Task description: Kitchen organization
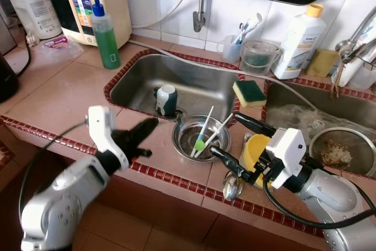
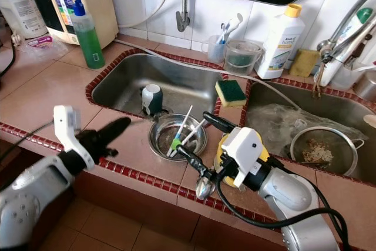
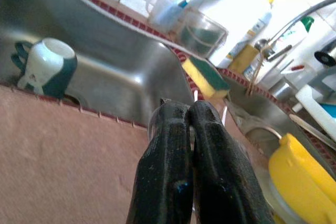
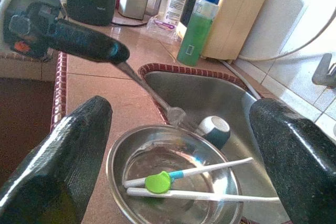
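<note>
Right gripper point(image 1: 234, 139) fingers spread wide, grasping nothing, near the steel bowl point(image 1: 200, 137); my left gripper point(image 1: 148, 127) is clenched on a fork.

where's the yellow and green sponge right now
The sponge lies on the tiled divider between the two sinks, beyond the steel bowl, toward the robot's right.

A steel bowl point(image 1: 198, 136) is set on the counter point(image 1: 64, 95) before the sink point(image 1: 188, 80). Two chopsticks point(image 1: 204, 133) are propped in it. A sponge point(image 1: 249, 92) is laid on the sink's right rim.
</note>
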`<state>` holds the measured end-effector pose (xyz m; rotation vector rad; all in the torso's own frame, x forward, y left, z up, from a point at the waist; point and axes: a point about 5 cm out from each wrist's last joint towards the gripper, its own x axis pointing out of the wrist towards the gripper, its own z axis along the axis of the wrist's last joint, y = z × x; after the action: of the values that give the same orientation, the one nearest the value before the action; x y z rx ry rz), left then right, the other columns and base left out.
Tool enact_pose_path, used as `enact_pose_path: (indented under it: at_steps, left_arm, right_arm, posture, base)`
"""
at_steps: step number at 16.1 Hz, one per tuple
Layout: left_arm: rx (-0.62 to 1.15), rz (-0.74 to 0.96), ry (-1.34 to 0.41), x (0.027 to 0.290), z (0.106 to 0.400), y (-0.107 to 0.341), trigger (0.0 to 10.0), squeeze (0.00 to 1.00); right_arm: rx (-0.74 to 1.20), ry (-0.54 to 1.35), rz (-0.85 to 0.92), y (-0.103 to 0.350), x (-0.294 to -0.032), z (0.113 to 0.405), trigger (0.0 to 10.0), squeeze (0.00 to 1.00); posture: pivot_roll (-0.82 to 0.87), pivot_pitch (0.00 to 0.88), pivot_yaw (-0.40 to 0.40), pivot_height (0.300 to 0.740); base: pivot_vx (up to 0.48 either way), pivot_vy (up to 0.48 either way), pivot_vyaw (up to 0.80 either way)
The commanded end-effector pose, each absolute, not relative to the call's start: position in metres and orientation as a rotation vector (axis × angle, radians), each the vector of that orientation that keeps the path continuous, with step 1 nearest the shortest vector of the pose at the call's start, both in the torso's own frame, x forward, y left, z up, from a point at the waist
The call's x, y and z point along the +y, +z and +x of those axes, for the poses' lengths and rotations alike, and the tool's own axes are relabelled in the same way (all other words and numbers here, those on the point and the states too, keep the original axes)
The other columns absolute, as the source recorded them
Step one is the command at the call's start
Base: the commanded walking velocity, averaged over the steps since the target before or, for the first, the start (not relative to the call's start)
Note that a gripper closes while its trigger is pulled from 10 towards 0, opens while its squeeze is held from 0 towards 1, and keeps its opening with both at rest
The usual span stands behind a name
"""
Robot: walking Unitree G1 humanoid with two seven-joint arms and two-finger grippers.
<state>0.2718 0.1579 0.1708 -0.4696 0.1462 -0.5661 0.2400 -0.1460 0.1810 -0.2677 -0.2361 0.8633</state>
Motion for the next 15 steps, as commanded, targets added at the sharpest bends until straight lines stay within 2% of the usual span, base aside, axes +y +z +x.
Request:
enact_pose_path:
  at_steps: [1,8,11,15]
  left_arm:
    - [0.124,-0.450,-0.577,0.165,0.275,0.177,10.0,0.00]
    - [0.112,-0.433,-0.596,0.167,0.284,0.182,10.0,0.00]
    - [0.086,-0.428,-0.531,0.171,0.292,0.183,10.0,0.00]
    - [0.111,-0.309,-0.395,0.166,0.302,0.171,10.0,0.00]
  right_arm:
    - [-0.240,0.860,-0.284,0.182,-0.146,0.242,10.0,0.00]
    - [-0.250,0.853,-0.284,0.182,-0.145,0.243,10.0,0.00]
    - [-0.256,0.849,-0.287,0.183,-0.146,0.244,10.0,0.00]
    - [-0.272,0.845,-0.287,0.185,-0.144,0.246,10.0,0.00]
  posture:
    - [-0.12,0.054,-0.017,0.740]
    - [-0.13,0.048,-0.008,0.740]
    - [-0.13,0.041,-0.008,0.740]
    - [-0.14,0.038,-0.005,0.740]
  base:
    - [0.000,0.000,0.00]
    - [0.000,0.000,0.00]
    - [0.000,0.000,0.00]
    - [0.000,0.000,0.00]
